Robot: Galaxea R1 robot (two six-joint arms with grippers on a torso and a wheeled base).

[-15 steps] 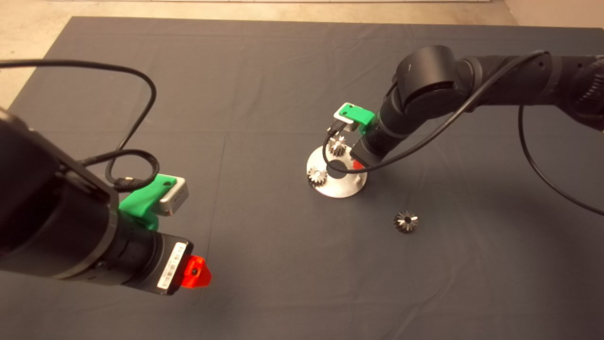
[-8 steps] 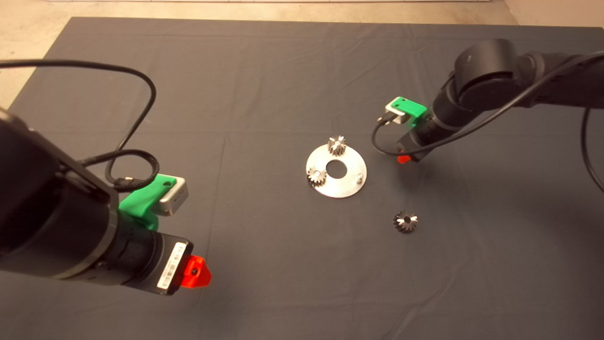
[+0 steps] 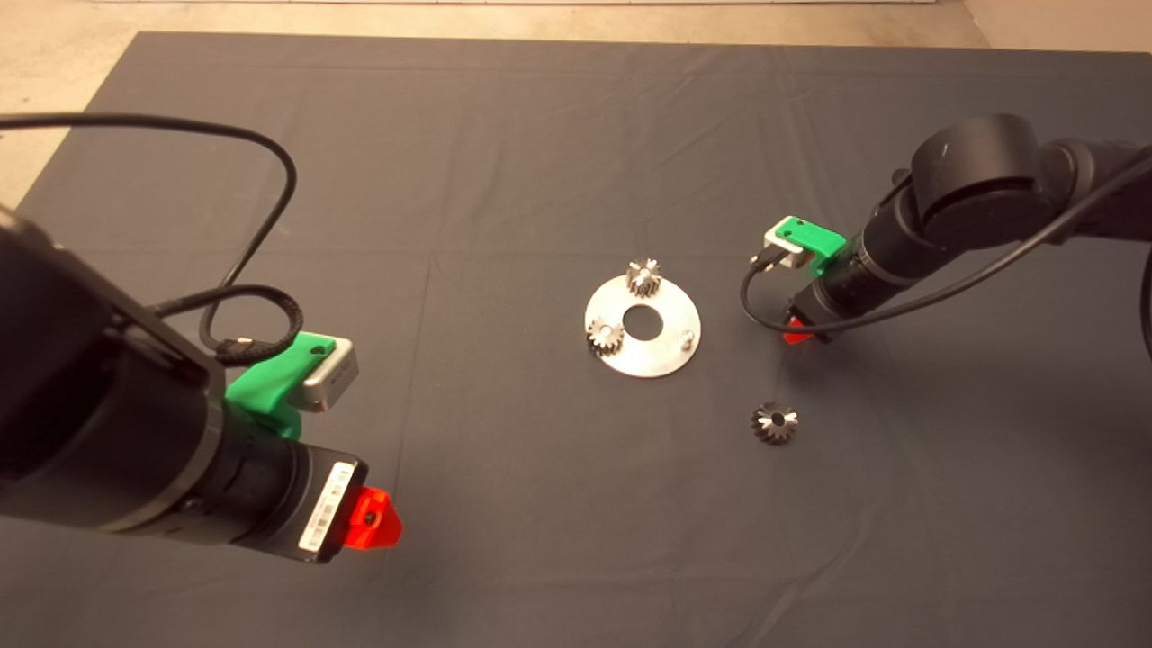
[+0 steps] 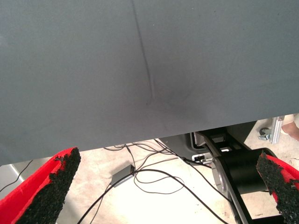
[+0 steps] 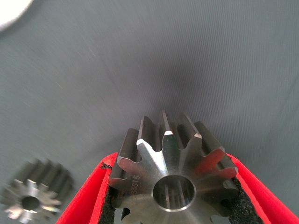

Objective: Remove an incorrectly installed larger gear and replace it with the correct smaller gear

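Right pincer [image 5: 170,186] clamped on the larger gear [image 5: 173,163], now lifted clear of the round plate [image 3: 661,355] — its peg freed — with the smaller gear [image 3: 774,421] on the desk just below; left pincer [image 4: 163,186] idle, open.

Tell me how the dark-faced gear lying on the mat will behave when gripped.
The smaller gear looks solid steel: probably rigid, heavy for its size. Lying flat, it should not roll; tipped on edge it might. The right gripper, above the mat near it, is shut on the larger gear.
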